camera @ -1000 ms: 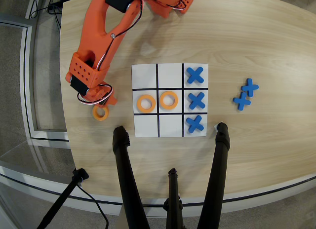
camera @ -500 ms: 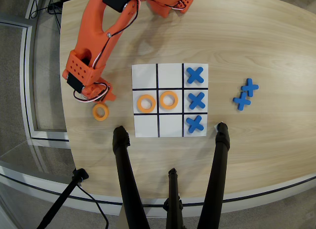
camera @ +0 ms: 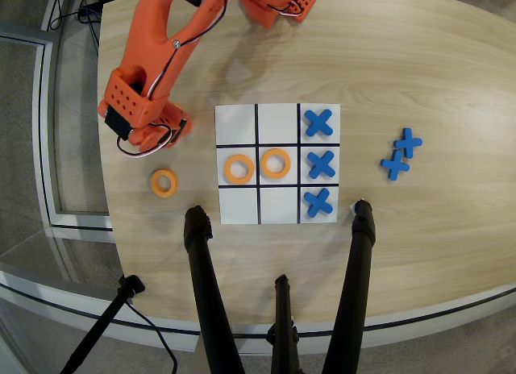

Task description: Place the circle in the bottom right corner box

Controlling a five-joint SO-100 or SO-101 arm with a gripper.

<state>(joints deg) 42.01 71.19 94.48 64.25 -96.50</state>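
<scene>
The white nine-cell board (camera: 276,116) lies mid-table. Two orange rings sit on it, one in the middle-left cell (camera: 239,168) and one in the centre cell (camera: 275,164). A third orange ring (camera: 164,182) lies on the table left of the board. The bottom right cell (camera: 332,218) in this view holds a blue cross (camera: 318,201). My orange gripper (camera: 164,133) points down at the table left of the board's top-left corner, beyond the loose ring. Its jaws are hidden under the arm, so anything held is hidden too.
Blue crosses also fill the top right (camera: 318,122) and middle right (camera: 320,164) cells. Two more blue crosses (camera: 401,155) lie on the table to the right. Black tripod legs (camera: 201,261) (camera: 360,245) stand over the front edge near the board.
</scene>
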